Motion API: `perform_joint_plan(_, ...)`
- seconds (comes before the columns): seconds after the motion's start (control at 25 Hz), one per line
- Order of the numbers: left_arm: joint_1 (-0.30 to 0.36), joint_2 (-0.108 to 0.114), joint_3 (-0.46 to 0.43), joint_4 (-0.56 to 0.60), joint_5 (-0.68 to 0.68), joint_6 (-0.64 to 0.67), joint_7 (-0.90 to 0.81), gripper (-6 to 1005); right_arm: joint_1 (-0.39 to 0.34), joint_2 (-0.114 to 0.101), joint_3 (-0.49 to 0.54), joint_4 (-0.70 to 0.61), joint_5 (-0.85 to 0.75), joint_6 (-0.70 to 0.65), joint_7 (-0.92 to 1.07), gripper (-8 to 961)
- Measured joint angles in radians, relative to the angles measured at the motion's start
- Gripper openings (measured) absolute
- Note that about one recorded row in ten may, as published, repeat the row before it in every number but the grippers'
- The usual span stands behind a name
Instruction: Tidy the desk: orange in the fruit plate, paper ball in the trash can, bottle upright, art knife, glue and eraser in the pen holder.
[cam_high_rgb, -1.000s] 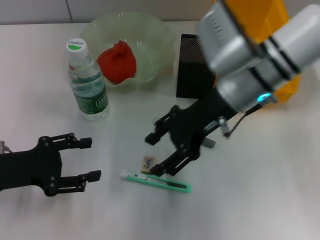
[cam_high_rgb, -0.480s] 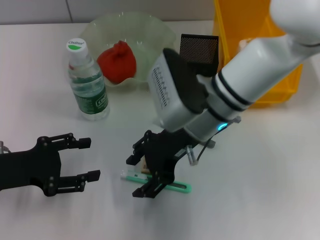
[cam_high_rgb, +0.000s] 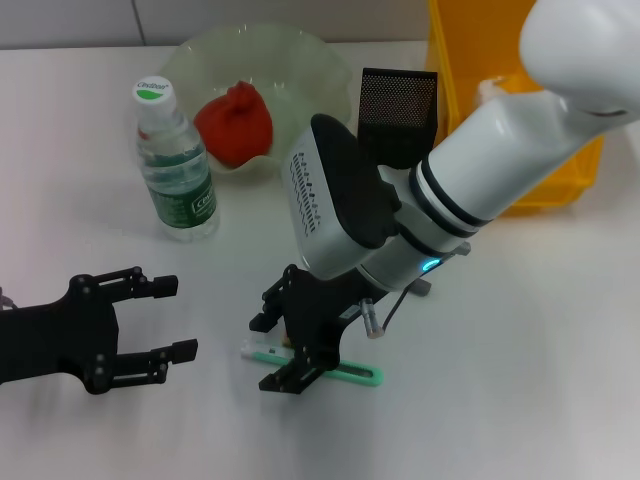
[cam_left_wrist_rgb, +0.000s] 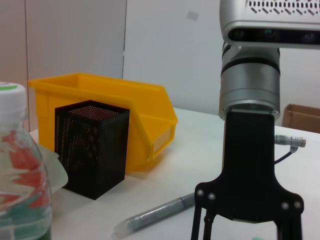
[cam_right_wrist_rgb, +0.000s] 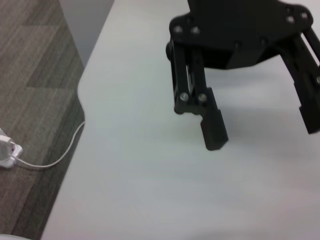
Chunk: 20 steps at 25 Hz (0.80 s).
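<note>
**Right arm lowers over art knife on a half-tidied desk**

Nearest the robot, the left gripper (cam_high_rgb: 165, 318) hangs low over the white desk (cam_high_rgb: 520, 380) at the robot's left, its black fingers spread wide with nothing between them. Just to its right, the right gripper (cam_high_rgb: 275, 350) points down at the desk, fingers parted and straddling the near end of the green art knife (cam_high_rgb: 350, 374), which lies flat with its far end sticking out toward the robot's right. Whether the fingertips touch the knife cannot be told. A small tan piece, possibly the eraser, shows only as a sliver beside the knife behind the right gripper's fingers. The right wrist view shows a black gripper (cam_right_wrist_rgb: 260, 120) with open fingers above bare desk, and grey carpet beyond the desk edge.

Farther back on the robot's left, the water bottle (cam_high_rgb: 175, 165) stands upright with its cap on. Behind it, the pale green fruit plate (cam_high_rgb: 300, 70) holds a reddish-orange fruit (cam_high_rgb: 233, 123). To the right of the plate stands the black mesh pen holder (cam_high_rgb: 396, 112), and just beside that, the yellow bin (cam_high_rgb: 480, 60). In the left wrist view a grey stick, possibly the glue (cam_left_wrist_rgb: 157, 214), lies flat on the desk in front of the pen holder (cam_left_wrist_rgb: 91, 149).
</note>
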Motion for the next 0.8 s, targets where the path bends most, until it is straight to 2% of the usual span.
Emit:
perform_joint_plan(0.08, 0.001, 0.0, -0.001, 0.001, 0.0, 0.0, 0.0, 776, -0.002, 0.0, -0.008, 0.0, 0.0, 0.009, 0.001, 740)
perform_joint_plan(0.28, 0.003, -0.001, -0.002, 0.001, 0.0, 0.001, 0.0, 776, -0.009, 0.0, -0.051, -0.001, 0.001, 0.051, 0.012, 668)
perform_joint_plan(0.6, 0.005, -0.001, -0.008, 0.0, -0.001, 0.003, 0.0, 776, -0.014, 0.0, -0.071, -0.006, 0.004, 0.069, 0.012, 352)
perform_joint_plan(0.8, 0.006, -0.001, -0.011, 0.0, -0.001, 0.003, 0.001, 777, -0.015, 0.0, -0.076, -0.006, 0.005, 0.072, 0.012, 259)
